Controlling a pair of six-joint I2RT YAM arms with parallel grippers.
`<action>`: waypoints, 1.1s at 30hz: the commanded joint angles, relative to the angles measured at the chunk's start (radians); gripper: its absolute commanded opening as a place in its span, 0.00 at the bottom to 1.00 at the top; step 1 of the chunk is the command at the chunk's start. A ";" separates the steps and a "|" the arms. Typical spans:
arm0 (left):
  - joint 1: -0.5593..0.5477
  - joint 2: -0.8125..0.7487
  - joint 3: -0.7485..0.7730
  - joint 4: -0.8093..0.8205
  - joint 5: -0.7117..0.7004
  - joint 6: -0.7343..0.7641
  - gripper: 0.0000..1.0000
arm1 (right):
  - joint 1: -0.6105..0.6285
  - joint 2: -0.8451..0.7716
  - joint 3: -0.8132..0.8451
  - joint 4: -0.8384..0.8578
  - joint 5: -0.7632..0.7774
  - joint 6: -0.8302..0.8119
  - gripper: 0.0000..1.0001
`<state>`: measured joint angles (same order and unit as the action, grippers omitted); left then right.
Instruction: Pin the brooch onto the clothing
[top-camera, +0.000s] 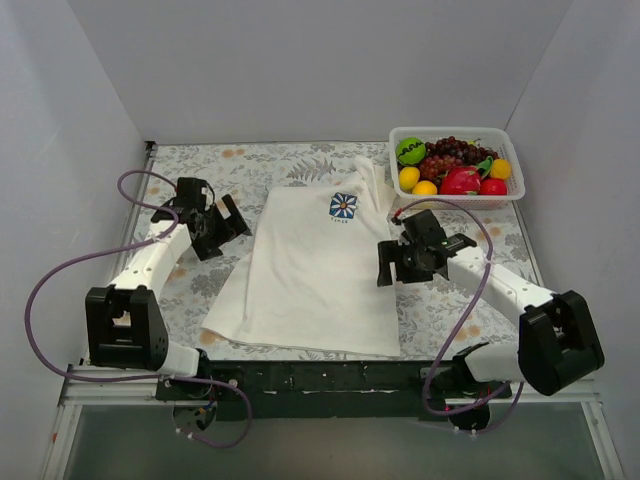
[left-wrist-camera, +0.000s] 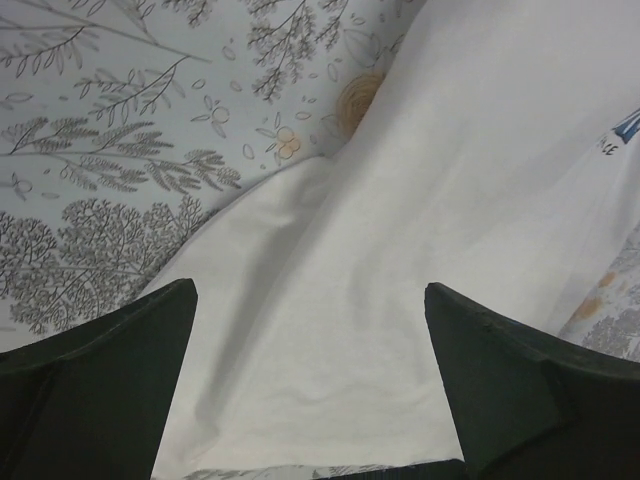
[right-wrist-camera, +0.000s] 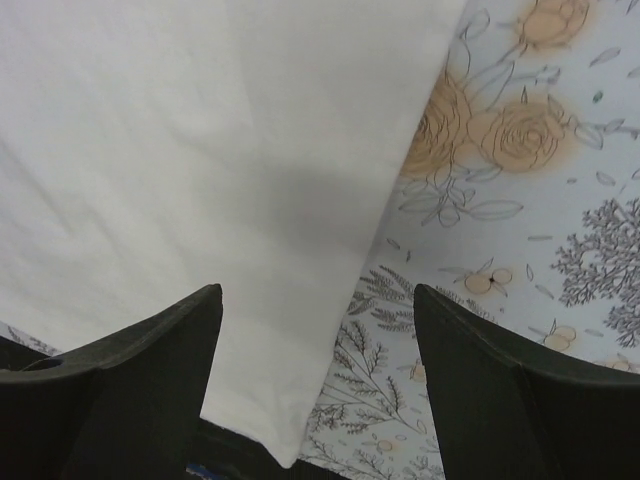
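Between the wide-open left claw (top-camera: 225, 228) and right claw (top-camera: 392, 262) lies the white T-shirt (top-camera: 310, 285), blue flower print (top-camera: 343, 207) up.

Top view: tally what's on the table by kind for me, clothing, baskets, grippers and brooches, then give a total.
T-shirt: 1
Fruit basket: 1
Grippers: 2, the left gripper and the right gripper, both open
Brooch: 0 in view
Total: 4
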<state>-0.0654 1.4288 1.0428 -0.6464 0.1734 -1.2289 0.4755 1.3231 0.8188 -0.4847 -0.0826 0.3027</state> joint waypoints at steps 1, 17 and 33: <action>0.003 -0.054 -0.012 -0.173 -0.094 -0.032 0.98 | 0.003 -0.071 -0.076 -0.094 -0.035 0.073 0.84; 0.003 -0.034 -0.096 -0.351 -0.225 -0.032 0.98 | 0.144 -0.139 -0.221 -0.284 -0.112 0.173 0.64; 0.003 -0.021 -0.121 -0.328 -0.253 -0.053 0.98 | 0.255 -0.013 -0.241 -0.169 -0.148 0.184 0.17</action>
<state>-0.0654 1.4036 0.9520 -0.9283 -0.0967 -1.2575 0.7235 1.2839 0.5747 -0.6945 -0.2634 0.4942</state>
